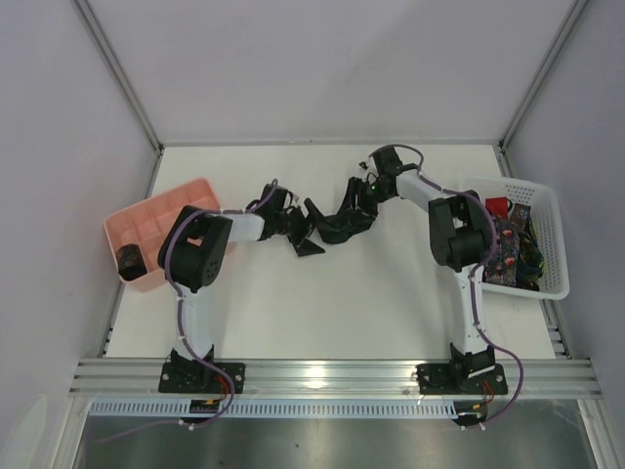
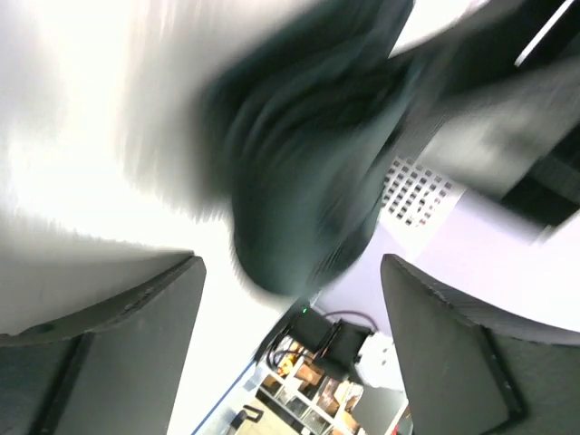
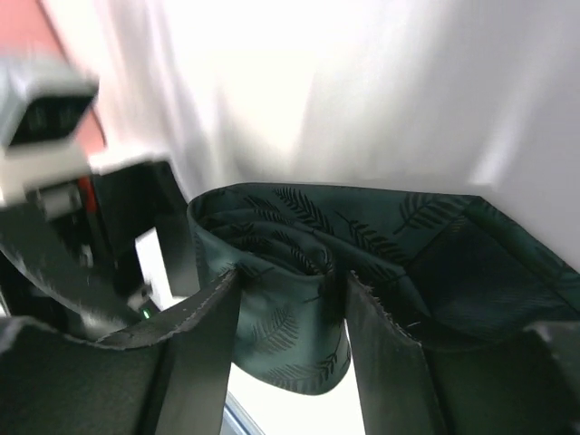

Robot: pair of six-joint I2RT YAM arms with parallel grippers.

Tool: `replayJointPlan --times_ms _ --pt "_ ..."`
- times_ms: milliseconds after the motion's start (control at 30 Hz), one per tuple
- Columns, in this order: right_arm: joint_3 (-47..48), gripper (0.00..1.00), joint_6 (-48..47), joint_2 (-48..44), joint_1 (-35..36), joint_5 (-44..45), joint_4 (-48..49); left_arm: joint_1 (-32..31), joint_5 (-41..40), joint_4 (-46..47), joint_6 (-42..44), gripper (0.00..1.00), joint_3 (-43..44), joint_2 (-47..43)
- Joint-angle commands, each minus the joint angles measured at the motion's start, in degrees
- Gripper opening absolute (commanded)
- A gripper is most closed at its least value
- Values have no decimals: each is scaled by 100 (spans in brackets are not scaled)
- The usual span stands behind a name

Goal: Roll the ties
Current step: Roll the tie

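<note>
A dark green tie [image 1: 337,225] with little leaves on it lies bunched up in the middle of the white worktop [image 1: 293,313], between the two arms. The left end effector [image 2: 292,267] has its fingers wide apart and holds nothing. The right end effector [image 3: 292,279] has a finger on each side of the tie's rolled-up part, touching it, but I cannot tell if it squeezes. A small rolled tie [image 1: 130,260] sits in the pink tray [image 1: 156,210]. More ties [image 1: 508,244] lie in the white basket [image 1: 559,234].
</note>
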Motion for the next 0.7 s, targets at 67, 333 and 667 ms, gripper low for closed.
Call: replayJointPlan --times_ms 67,333,667 --pt "328 59 549 -535 -404 379 -337 -59 -305 -49 421 88 -928 -484" --pt "407 69 743 -1018 -563 405 -811 -86 -479 -1240 1640 79 -713 -1477" --pt "-2191 40 2042 -2493 -274 2169 -21 -77 -2227 -2411 3418 16 2739 -592"
